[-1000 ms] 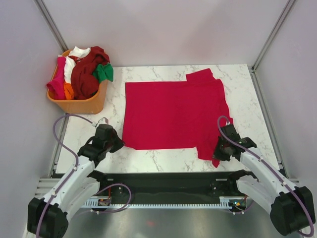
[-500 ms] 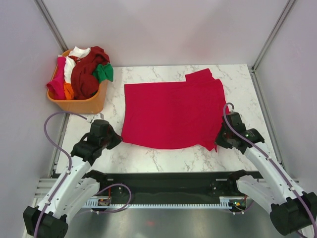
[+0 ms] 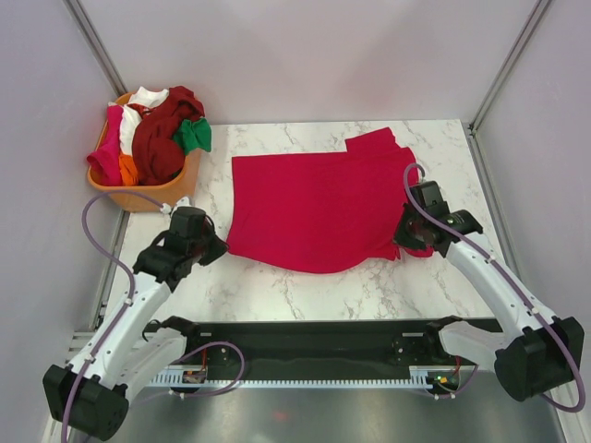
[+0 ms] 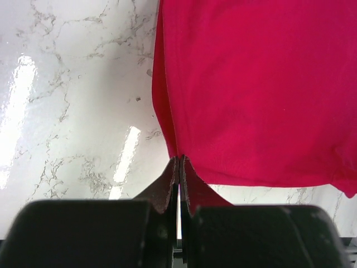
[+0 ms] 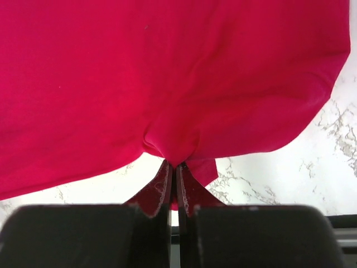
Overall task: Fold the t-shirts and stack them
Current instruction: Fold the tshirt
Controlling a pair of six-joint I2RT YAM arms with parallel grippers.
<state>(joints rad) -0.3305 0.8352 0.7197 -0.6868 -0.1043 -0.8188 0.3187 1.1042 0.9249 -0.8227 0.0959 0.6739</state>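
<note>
A crimson red t-shirt [image 3: 323, 208] lies spread on the marble table, its near edge lifted off the surface. My left gripper [image 3: 220, 247] is shut on the shirt's near left corner [image 4: 174, 149]. My right gripper [image 3: 403, 240] is shut on the near right part of the shirt [image 5: 173, 153], where the cloth bunches; a small flap hangs beside the fingers. One sleeve [image 3: 372, 141] sticks out at the far right. More t-shirts [image 3: 157, 134], magenta, white, maroon, orange and green, are piled in the basket.
The orange plastic basket [image 3: 152, 196] stands at the far left corner of the table. Bare marble [image 3: 305, 291] shows between the shirt and the near edge. Frame posts and grey walls close in both sides.
Both grippers have moved away from the near edge toward the back, carrying the shirt's near edge with them. The near hem has risen and shifted back over the cloth.
</note>
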